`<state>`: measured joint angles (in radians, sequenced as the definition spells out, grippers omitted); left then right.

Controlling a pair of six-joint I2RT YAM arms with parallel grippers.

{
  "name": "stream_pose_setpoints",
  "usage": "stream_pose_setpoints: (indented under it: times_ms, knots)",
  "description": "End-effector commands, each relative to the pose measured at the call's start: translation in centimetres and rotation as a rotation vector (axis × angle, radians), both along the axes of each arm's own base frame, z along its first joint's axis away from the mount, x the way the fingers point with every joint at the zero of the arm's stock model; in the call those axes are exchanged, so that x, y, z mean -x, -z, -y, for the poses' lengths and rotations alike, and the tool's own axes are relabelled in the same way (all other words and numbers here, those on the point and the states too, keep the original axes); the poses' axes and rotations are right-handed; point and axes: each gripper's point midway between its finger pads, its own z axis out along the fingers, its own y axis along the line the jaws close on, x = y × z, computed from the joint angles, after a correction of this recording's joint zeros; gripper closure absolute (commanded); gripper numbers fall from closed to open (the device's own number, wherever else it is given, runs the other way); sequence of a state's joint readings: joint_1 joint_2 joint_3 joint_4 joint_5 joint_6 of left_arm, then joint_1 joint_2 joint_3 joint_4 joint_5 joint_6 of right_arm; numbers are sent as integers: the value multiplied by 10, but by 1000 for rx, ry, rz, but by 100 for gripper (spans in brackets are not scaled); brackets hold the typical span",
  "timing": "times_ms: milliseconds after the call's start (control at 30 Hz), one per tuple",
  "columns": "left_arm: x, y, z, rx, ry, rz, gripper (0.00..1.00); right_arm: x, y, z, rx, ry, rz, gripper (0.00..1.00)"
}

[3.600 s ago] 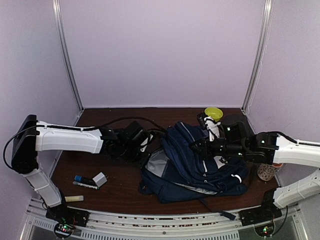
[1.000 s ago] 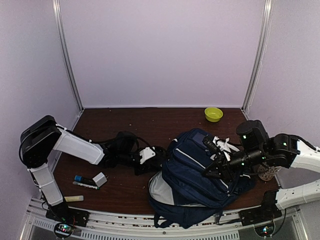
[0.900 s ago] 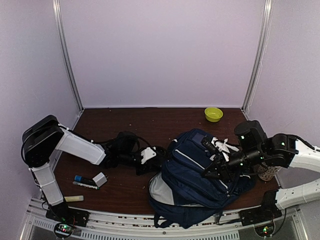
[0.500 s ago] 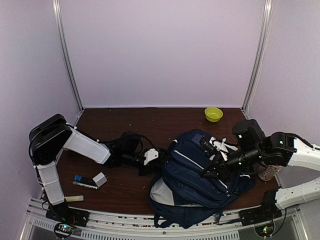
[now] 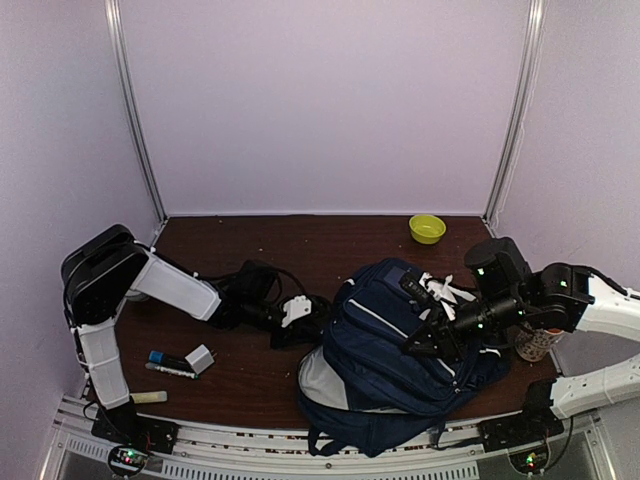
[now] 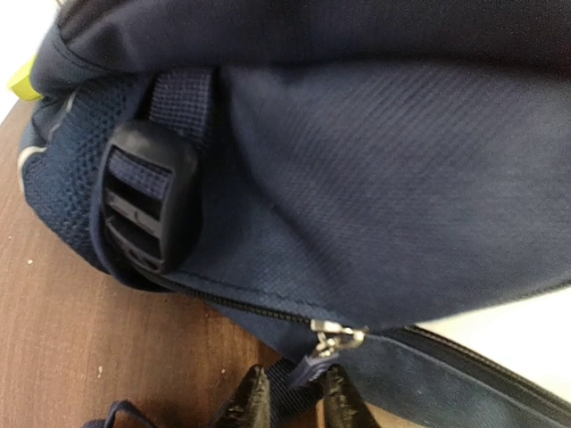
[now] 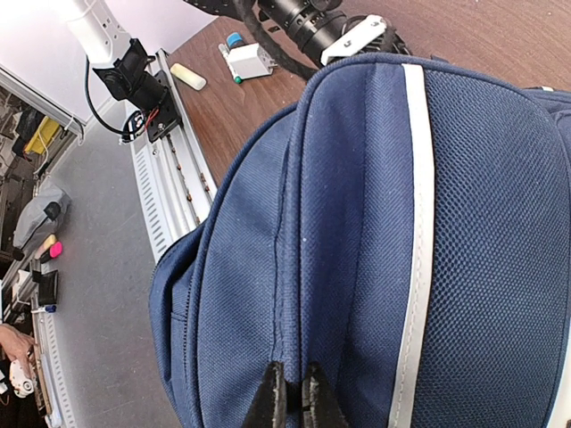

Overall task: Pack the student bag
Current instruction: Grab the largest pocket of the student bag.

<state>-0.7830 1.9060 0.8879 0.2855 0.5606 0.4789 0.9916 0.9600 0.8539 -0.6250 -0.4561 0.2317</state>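
The navy student bag [image 5: 390, 365] with white stripe trim stands bunched up at the near right of the table, grey lining showing at its lower left. It fills the left wrist view [image 6: 375, 160] and the right wrist view [image 7: 357, 250]. My left gripper [image 5: 305, 317] is low at the bag's left side, fingers nearly together on the blue zipper pull tab [image 6: 305, 369] below the metal slider [image 6: 337, 337]. My right gripper [image 5: 415, 348] is shut on a fold of the bag's top fabric [image 7: 290, 388] and holds it up.
A black strap buckle [image 6: 147, 205] sits on the bag's side. A green bowl [image 5: 427, 228] is at the back right and a patterned cup [image 5: 535, 343] is right of the bag. A small white box [image 5: 200, 358], a blue marker [image 5: 168, 361] and a pale stick [image 5: 147, 397] lie near left.
Since 3.6 s ago the bag has gone from lying flat to raised and nearer the front edge. In the last second the left elbow has moved slightly toward the bag.
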Motion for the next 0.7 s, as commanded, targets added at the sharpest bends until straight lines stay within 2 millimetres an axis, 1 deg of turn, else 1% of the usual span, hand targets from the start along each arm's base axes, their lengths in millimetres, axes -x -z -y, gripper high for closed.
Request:
stream_pose_setpoints:
  times_ms: [0,67,100,167,400,500,600,633,667]
  knots:
    - [-5,5,8,2,31,-2,80,5,-27,-7,-77,-29,9,100]
    - [-7,7,10,4,31,-4,82,5,-26,-7,-75,-29,8,100]
    - [-7,6,11,8,32,-3,86,5,-25,-7,-72,-27,6,100]
    - [-9,5,10,11,26,-4,99,5,-25,-7,-70,-28,8,100]
    - [-10,1,-4,13,-4,-34,100,4,-18,-7,-56,-24,2,100]
    - [-14,-2,-12,0,-55,-34,100,4,-16,-8,-51,-27,-4,100]
    - [-12,-4,-15,-6,-60,-49,100,3,-13,-9,-44,-24,-8,100]
    - [-11,-5,-16,-5,-62,-53,100,2,-11,-10,-42,-24,-10,100]
    - [-11,-6,-16,-5,-63,-54,100,2,-10,-11,-37,-24,-14,97]
